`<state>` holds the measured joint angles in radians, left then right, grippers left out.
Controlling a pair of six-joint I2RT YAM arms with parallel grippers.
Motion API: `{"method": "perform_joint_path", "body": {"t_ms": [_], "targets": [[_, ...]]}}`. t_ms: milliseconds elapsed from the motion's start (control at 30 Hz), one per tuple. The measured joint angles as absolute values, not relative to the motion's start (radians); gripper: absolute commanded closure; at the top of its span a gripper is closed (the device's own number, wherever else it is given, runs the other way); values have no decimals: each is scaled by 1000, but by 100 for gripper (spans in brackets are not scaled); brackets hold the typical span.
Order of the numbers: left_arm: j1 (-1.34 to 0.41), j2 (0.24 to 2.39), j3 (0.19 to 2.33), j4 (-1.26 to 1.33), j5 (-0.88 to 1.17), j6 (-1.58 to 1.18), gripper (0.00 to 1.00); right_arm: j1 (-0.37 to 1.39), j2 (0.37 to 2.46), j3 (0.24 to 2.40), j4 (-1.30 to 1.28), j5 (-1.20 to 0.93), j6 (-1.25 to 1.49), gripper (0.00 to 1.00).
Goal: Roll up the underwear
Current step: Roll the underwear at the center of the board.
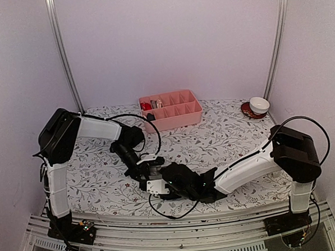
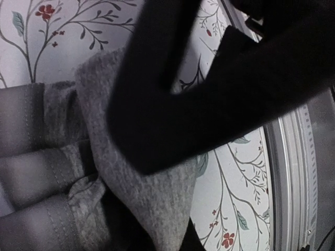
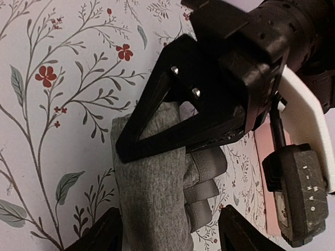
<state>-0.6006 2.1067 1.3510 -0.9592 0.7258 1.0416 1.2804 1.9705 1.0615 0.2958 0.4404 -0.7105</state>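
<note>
Closest to the lens, the black right claw lies across the soft grey cloth briefs (image 2: 131, 198). The left claw's jaws are pressed together, and a fold of the grey cloth seems caught at their tips. Just beside that claw, on the side away from the metal rail, the briefs' pale stitched waistband (image 2: 36, 172) bunches in rounded layers.

From the right wrist, the left claw (image 3: 125, 149) comes in slantwise and bears on one end of the briefs (image 3: 152, 193), which lie as a thick, partly rolled bundle on the white surface printed with leafy twigs and red flowers (image 3: 63, 104). The right claw (image 3: 172, 235) is spread, one black finger (image 3: 102, 232) at the bundle's edge and the other well clear on the opposite side, so the roll sits between them.

From above, both claws meet low over the near middle of the surface (image 1: 230, 136), the left claw (image 1: 149, 170) just beside the right claw (image 1: 157, 185); the briefs are hidden beneath them. Well beyond the claws stands a pink divided plastic tray (image 1: 178, 116), and far off to the right claw's side a white bowl on a red saucer (image 1: 259, 104).
</note>
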Motion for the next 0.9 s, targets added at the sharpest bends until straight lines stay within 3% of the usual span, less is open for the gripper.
{"method": "perform_joint_path", "body": {"t_ms": [200, 400, 567, 700, 767, 900], "targets": [[-591, 2123, 1354, -996, 758, 1050, 93, 1245, 2035, 1124, 221, 393, -677, 57], [-587, 2129, 1354, -1017, 761, 1052, 78, 1242, 2070, 1180, 144, 352, -642, 95], [-583, 2118, 1338, -1012, 756, 1047, 54, 1235, 2080, 1230, 67, 322, -604, 97], [-584, 2064, 1296, -985, 724, 1034, 24, 1230, 2082, 1258, 15, 298, -564, 98], [-585, 2028, 1272, -963, 692, 1023, 5, 1229, 2082, 1267, -6, 287, -537, 97], [-586, 1940, 1221, -899, 615, 1007, 1, 1231, 2082, 1285, -46, 257, -484, 98]]}}
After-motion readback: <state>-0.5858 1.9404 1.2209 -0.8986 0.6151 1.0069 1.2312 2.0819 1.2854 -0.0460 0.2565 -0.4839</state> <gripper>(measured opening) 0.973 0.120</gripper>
